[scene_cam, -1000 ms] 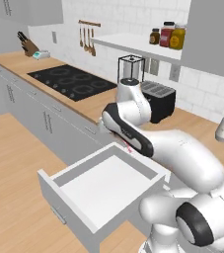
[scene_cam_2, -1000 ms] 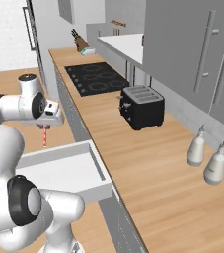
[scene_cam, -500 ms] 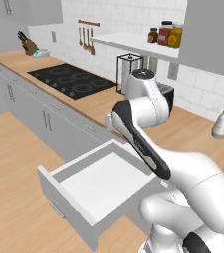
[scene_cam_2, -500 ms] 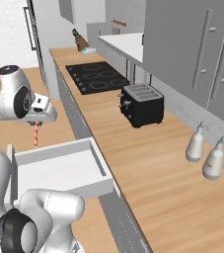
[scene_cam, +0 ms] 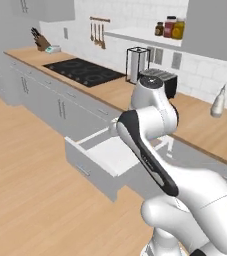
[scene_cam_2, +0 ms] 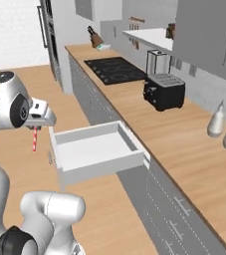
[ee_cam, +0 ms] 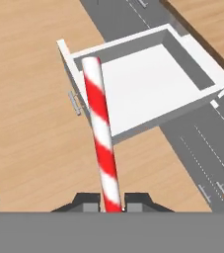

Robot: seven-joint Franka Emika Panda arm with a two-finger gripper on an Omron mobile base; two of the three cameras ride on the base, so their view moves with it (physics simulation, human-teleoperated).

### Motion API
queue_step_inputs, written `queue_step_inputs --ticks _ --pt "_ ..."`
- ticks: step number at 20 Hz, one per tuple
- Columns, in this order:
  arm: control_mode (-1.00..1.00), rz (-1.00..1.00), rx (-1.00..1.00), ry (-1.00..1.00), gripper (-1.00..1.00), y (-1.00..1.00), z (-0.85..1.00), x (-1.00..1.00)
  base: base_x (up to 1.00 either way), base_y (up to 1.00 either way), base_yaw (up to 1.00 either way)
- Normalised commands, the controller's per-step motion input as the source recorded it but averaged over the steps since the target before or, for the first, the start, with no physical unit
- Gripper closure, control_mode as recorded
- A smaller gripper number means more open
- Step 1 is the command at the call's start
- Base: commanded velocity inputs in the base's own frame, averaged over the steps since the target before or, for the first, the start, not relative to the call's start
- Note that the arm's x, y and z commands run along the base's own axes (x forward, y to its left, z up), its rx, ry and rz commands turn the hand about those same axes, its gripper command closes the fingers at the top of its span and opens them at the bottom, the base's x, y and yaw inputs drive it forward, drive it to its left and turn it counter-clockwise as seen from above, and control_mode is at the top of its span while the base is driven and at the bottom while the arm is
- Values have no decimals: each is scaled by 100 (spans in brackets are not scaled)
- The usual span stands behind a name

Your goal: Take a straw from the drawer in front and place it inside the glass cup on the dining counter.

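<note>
So that it can be carried to the cup, the straw is gripped upright by the hand at mid-left, clear of the open drawer.

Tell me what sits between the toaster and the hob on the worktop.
A tall black wire-frame paper towel holder stands between the toaster and the hob, seen in the right base view.

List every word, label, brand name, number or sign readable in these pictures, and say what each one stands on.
None can be read.
The jars on the wall shelf: any labels are too small and blurred to read.
The toaster, hob and open drawer: no print visible.
The straw in the hand: red and white stripes, no text.
</note>
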Motion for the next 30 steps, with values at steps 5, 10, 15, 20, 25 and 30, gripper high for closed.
queue_step_inputs --ticks 5,10,15,20,25,30 --pt "100 0 0 0 100 0 0 0 -8 100 16" --pt "100 0 0 0 100 0 0 0 -1 97 35" --pt "100 0 0 0 100 0 0 0 -2 98 32" --pt "100 0 0 0 100 0 0 0 0 100 14" --pt "100 0 0 0 100 0 0 0 0 100 7" --pt "100 0 0 0 100 0 0 0 0 100 6"
